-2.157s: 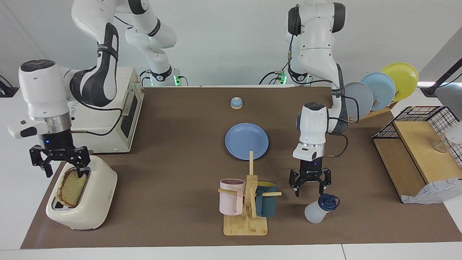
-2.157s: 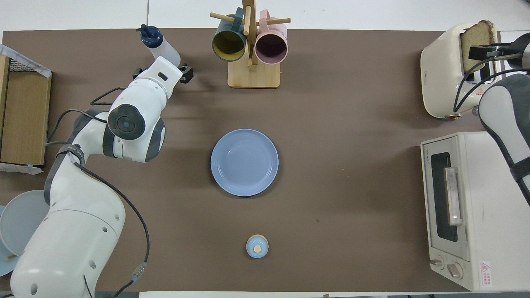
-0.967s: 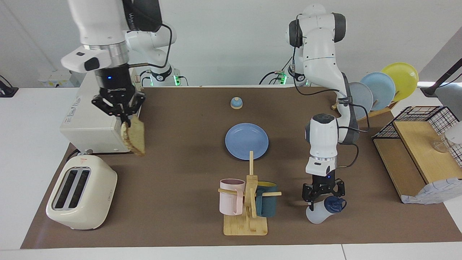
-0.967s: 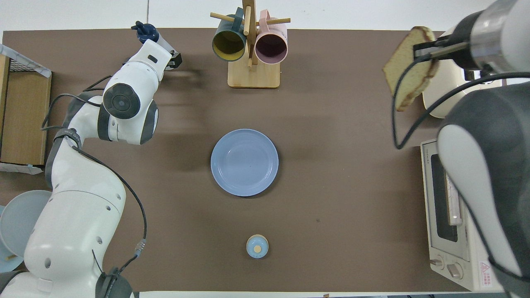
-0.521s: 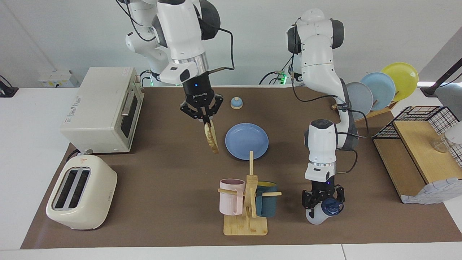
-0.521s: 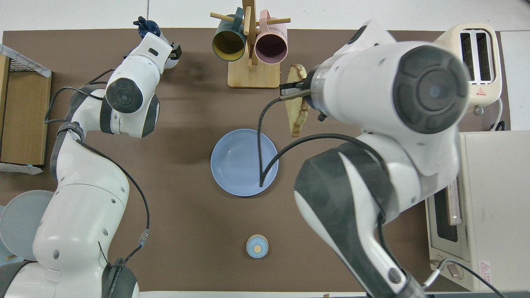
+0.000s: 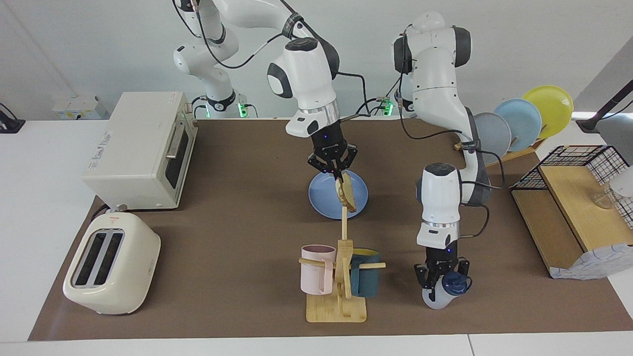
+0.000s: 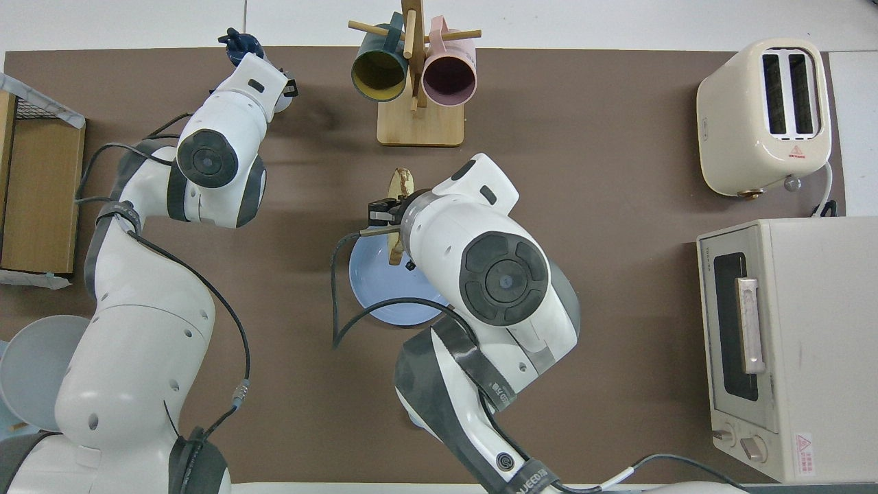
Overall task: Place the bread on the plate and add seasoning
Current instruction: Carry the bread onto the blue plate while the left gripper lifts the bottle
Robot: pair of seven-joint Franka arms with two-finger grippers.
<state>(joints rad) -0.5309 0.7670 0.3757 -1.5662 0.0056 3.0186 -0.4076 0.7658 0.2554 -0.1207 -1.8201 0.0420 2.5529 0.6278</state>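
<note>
The bread (image 7: 347,194) hangs upright from my right gripper (image 7: 338,175), which is shut on its top edge, over the blue plate (image 7: 320,197). From overhead the bread (image 8: 400,184) shows edge-on above the plate (image 8: 383,303), which the right arm partly covers. The slice does not touch the plate. The seasoning (image 7: 434,298), a white bottle with a navy cap, stands beside the mug rack toward the left arm's end of the table. My left gripper (image 7: 442,281) is down on it, fingers closing around its upper part.
A wooden mug rack (image 7: 337,306) with a pink and a teal mug stands farther from the robots than the plate. A cream toaster (image 7: 113,267) and a toaster oven (image 7: 138,148) are at the right arm's end. A plate rack (image 7: 521,121) and a wooden shelf (image 7: 568,212) are at the left arm's end.
The right arm swung the bread from the toaster to over the plate. The left gripper's fingers closed in on the seasoning bottle.
</note>
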